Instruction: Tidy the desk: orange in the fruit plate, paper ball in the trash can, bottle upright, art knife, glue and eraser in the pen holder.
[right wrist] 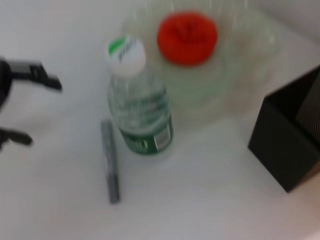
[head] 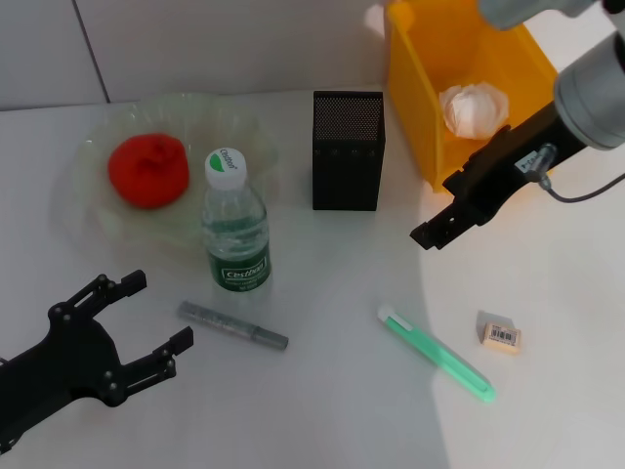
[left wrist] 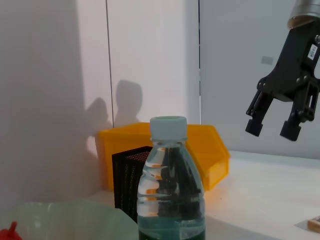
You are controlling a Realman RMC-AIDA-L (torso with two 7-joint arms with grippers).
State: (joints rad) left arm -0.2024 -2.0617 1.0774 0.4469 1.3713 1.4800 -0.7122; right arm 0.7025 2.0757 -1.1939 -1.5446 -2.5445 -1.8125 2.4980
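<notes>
While the bottle (head: 235, 223) stands upright, the left tool (head: 156, 318) rests nearby, spread open and empty; the right tool (head: 437, 227) hovers open, holding nothing.

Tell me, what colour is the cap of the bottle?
White with a green mark on top; the bottle cap shows best in the head view.

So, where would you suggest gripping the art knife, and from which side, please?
The art knife lies flat on the desk, clear of the bottle. Probably best from above at mid-length, fingers across its slim width. The open right gripper is nearest.
</notes>
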